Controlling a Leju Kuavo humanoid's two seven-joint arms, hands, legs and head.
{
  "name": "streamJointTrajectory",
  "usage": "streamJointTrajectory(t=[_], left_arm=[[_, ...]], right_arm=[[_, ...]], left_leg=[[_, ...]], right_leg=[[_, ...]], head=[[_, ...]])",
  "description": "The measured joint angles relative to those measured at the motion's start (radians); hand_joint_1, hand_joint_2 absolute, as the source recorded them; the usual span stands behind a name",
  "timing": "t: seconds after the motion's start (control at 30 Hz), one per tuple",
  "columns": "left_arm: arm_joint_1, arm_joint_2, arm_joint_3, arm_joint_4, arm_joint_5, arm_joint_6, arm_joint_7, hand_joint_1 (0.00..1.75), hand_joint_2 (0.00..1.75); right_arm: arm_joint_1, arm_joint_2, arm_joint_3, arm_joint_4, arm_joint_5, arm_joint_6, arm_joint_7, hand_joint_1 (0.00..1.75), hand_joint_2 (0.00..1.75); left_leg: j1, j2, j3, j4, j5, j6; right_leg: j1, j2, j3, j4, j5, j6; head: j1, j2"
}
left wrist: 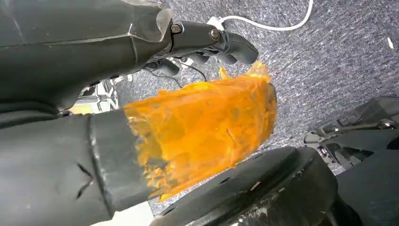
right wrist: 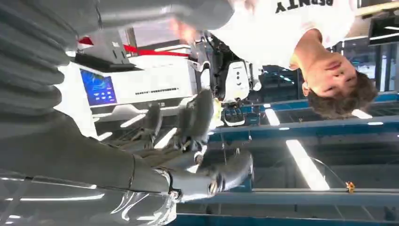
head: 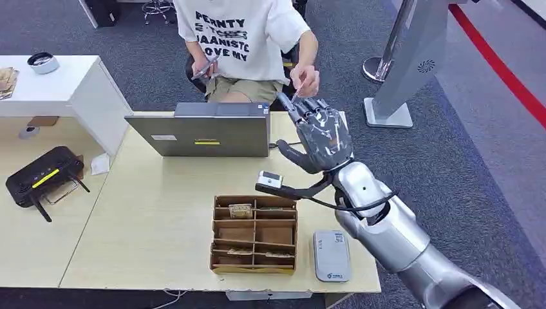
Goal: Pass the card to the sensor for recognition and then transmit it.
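My right hand (head: 322, 134) is raised over the far edge of the table, fingers stretched up toward a seated person. In the right wrist view its thumb (right wrist: 230, 173) stands apart from the fingers (right wrist: 197, 115), and nothing lies between them. The person's hand (head: 306, 80) pinches a thin white card (head: 298, 91) just above my fingertips; I cannot tell whether card and fingertips touch. A small white sensor (head: 270, 179) sits on a black stalk below my palm. My left hand (left wrist: 141, 141) hangs above grey carpet, its thumb wrapped in orange tape, and it holds nothing.
A cardboard organiser (head: 254, 233) with several cards stands at the table's front, with a flat white reader (head: 331, 255) to its right. A grey laptop (head: 199, 132) stands at the back. A black remote controller lies on the left table (head: 19, 238). A grey stand (head: 412, 58) rises at right.
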Motion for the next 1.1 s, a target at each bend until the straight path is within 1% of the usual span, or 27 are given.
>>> streamJointTrajectory(t=[0.3,0.4,0.47,0.67,0.7,0.77,0.83,0.93,0.97,1.0,1.07,1.1], left_arm=[[0.0,0.0,0.0,0.0,0.009,0.002,0.0,0.0,0.0],[0.001,0.0,0.0,0.0,0.016,0.004,0.0,0.0,0.0],[0.001,0.0,0.0,0.0,0.028,0.005,0.0,0.0,0.0],[0.002,0.0,0.009,0.0,0.05,0.006,0.004,0.0,0.0],[0.003,0.0,0.012,0.0,0.053,0.007,0.006,0.0,0.0],[0.002,0.0,0.015,0.0,0.058,0.008,0.01,0.0,0.0],[0.002,0.0,0.021,0.0,0.063,0.008,0.01,0.0,0.0],[0.002,0.0,0.03,0.0,0.063,0.008,0.01,0.0,0.0],[0.002,0.0,0.032,0.0,0.063,0.008,0.01,0.0,0.0],[0.002,0.0,0.033,0.0,0.062,0.008,0.01,0.0,0.0],[0.002,0.0,0.035,0.0,0.062,0.008,0.01,0.0,0.0],[0.002,0.0,0.035,0.0,0.062,0.008,0.01,0.0,0.0]], right_arm=[[0.074,0.019,-0.021,-0.047,-0.043,-0.055,-0.029,0.0,0.0],[0.12,0.025,-0.037,-0.091,-0.124,-0.081,-0.082,0.0,0.0],[0.167,0.027,-0.042,-0.139,-0.206,-0.09,-0.127,0.0,0.0],[0.316,0.027,-0.042,-0.273,-0.417,-0.083,-0.222,0.0,0.0],[0.339,0.027,-0.042,-0.295,-0.474,-0.069,-0.244,0.0,0.0],[0.388,0.027,-0.041,-0.332,-0.613,-0.005,-0.29,0.0,0.0],[0.435,0.027,-0.041,-0.362,-0.781,0.096,-0.339,0.0,0.0],[0.492,0.027,-0.041,-0.386,-0.952,0.227,-0.39,0.0,0.0],[0.506,0.027,-0.041,-0.39,-0.999,0.271,-0.403,0.0,0.0],[0.519,0.027,-0.041,-0.393,-1.021,0.292,-0.41,0.0,0.0],[0.535,0.027,-0.041,-0.398,-1.033,0.305,-0.415,0.0,0.0],[0.54,0.027,-0.041,-0.399,-1.054,0.327,-0.417,0.0,0.0]], left_leg=[[0.0,0.0,0.0,0.0,0.0,0.0],[0.0,0.0,0.0,0.0,0.0,0.0],[0.0,0.0,0.0,0.0,0.0,0.0],[0.0,0.0,-0.001,0.0,-0.001,0.0],[0.0,0.0,-0.001,0.0,-0.001,0.0],[0.0,0.0,-0.001,0.0,-0.001,0.0],[0.0,0.0,-0.001,0.0,-0.001,0.0],[0.0,0.0,-0.001,0.0,-0.001,0.0],[0.0,0.0,-0.001,0.0,-0.001,0.0],[0.0,0.0,-0.001,0.0,-0.001,0.0],[0.0,0.0,-0.001,0.0,-0.001,0.0],[0.0,0.0,-0.001,0.0,-0.001,0.0]], right_leg=[[0.0,0.0,0.0,0.0,0.0,0.0],[0.0,0.0,0.0,0.0,0.0,0.0],[0.0,0.0,0.0,0.0,-0.001,0.0],[0.0,0.0,-0.001,0.0,-0.001,0.0],[0.0,0.0,-0.001,0.0,-0.001,0.0],[0.0,0.0,-0.001,0.0,-0.001,0.0],[0.0,0.0,-0.001,0.0,-0.001,0.0],[0.0,0.0,-0.001,0.0,-0.001,0.0],[0.0,0.0,-0.001,0.0,-0.001,0.0],[0.0,0.0,-0.001,0.0,-0.001,0.0],[0.0,0.0,-0.001,0.0,-0.001,0.0],[0.0,0.0,-0.001,0.0,-0.001,0.0]], head=[[0.0,0.0],[0.0,0.0],[0.0,0.0],[0.0,0.0],[0.0,0.0],[0.0,0.0],[0.0,0.0],[0.0,0.0],[0.0,0.0],[0.0,0.0],[0.0,0.0],[0.0,0.0]])
